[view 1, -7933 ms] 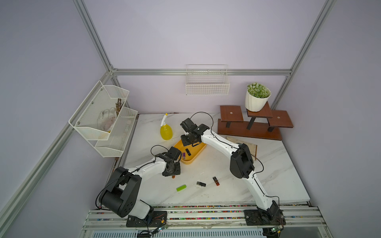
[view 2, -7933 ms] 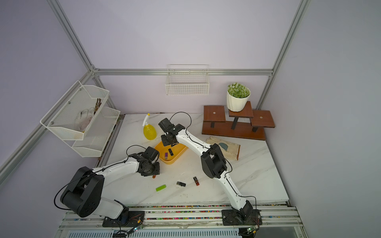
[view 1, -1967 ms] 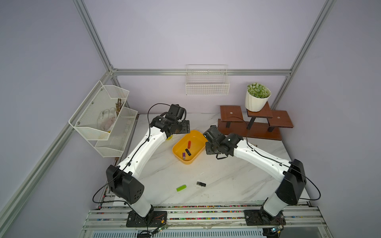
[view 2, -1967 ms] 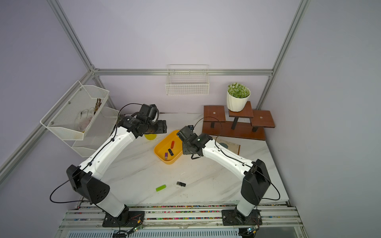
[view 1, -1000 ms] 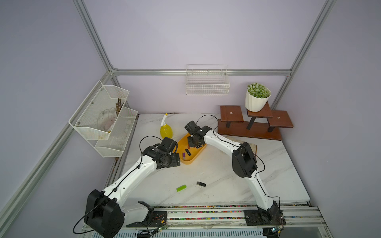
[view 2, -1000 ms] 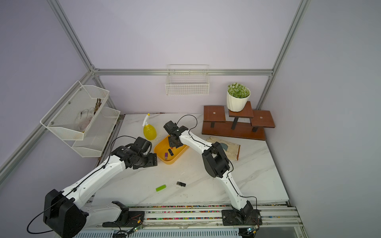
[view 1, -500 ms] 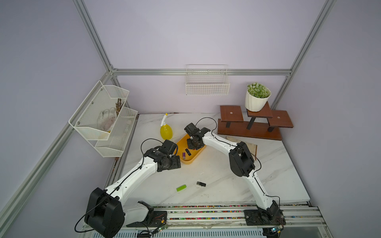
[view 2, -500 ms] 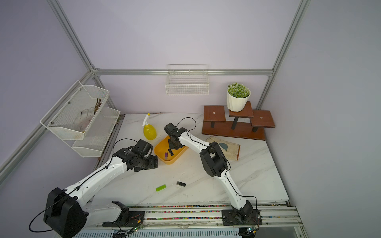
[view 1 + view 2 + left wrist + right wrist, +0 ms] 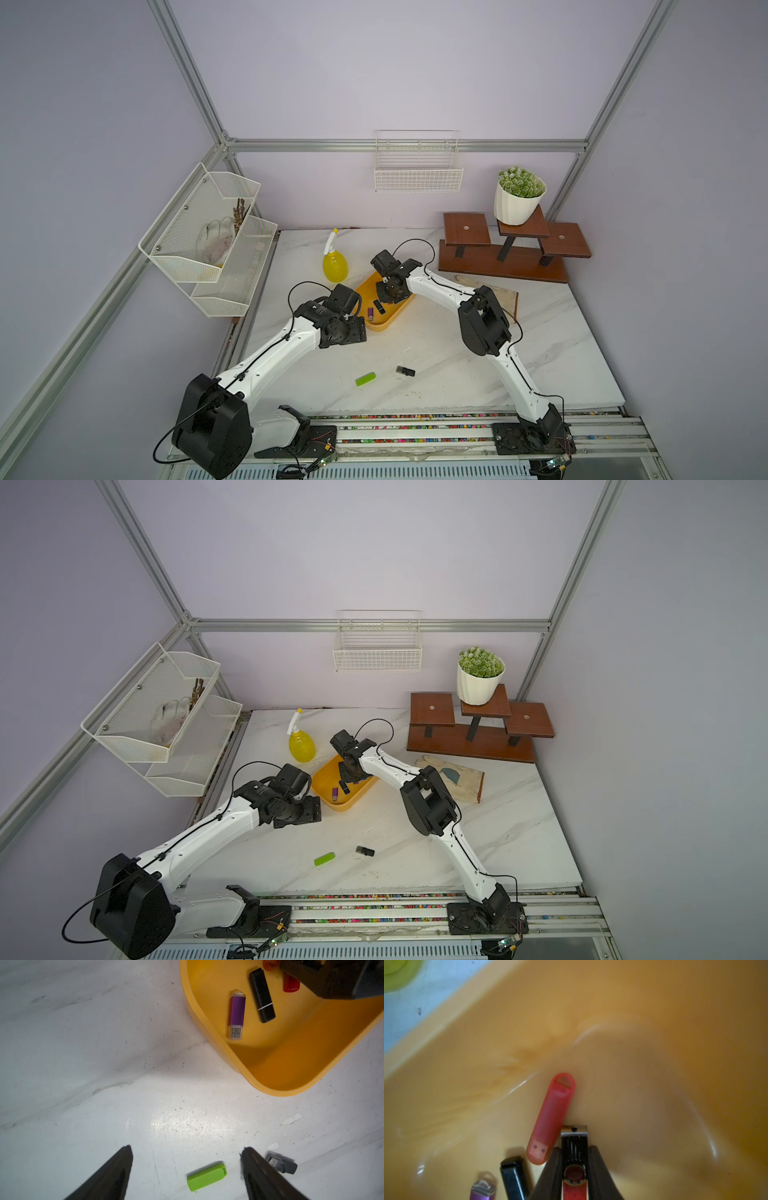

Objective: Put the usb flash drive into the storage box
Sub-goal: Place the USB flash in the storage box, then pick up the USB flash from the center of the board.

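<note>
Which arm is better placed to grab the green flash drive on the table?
Left. The left gripper is open and aimed at the green flash drive; the right gripper is inside the storage box, shut on a swivel drive.

The white marble-patterned bench [image 9: 104, 1064] is smooth with a soft sheen, flecked by fine dark scratches. The shallow yellow plastic storage box [image 9: 291, 1076] looks glossy and smooth. The purple flash drive [image 9: 236, 1009] has a clear plastic cap over a metal plug; the black plastic flash drive [image 9: 262, 995] is shiny; the long red plastic flash drive [image 9: 552, 1113] is translucent. The red swivel flash drive [image 9: 574, 1147] carries a brushed metal clip. The lime-green plastic flash drive [image 9: 206, 1177] is matt.
</note>
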You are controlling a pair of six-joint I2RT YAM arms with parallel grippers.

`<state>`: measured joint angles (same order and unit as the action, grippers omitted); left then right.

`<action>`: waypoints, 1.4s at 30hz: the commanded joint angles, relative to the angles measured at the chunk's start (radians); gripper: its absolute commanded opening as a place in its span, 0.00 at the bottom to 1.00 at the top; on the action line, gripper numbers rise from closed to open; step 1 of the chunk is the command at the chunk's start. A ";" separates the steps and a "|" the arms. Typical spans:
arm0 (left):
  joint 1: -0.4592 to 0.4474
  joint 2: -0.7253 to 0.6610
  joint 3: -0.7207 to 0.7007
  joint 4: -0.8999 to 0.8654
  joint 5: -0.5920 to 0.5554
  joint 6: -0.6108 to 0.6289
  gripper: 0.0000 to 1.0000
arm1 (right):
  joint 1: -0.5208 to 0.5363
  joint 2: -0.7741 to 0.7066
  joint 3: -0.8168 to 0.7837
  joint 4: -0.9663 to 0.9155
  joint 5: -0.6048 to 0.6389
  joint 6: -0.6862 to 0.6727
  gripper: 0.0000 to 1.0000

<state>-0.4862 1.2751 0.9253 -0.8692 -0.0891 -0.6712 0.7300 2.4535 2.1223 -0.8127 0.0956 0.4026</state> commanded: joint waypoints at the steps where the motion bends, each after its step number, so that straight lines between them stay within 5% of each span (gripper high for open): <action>1: -0.010 -0.002 0.001 0.026 0.002 -0.015 0.86 | -0.004 0.015 0.016 -0.005 0.009 -0.009 0.22; 9: -0.021 0.039 -0.002 0.032 0.002 -0.013 0.85 | -0.003 0.006 0.024 -0.011 0.026 -0.022 0.41; 20: -0.064 0.007 -0.027 0.036 0.039 0.013 0.84 | -0.010 -0.136 0.052 -0.009 0.174 -0.010 0.43; 42: -0.254 -0.001 -0.131 0.018 0.117 0.000 0.80 | -0.052 -0.319 -0.017 -0.041 0.205 -0.020 0.49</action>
<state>-0.7223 1.2850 0.7963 -0.8471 0.0090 -0.6701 0.6834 2.1750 2.1178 -0.8383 0.2802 0.3801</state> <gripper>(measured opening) 0.802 0.494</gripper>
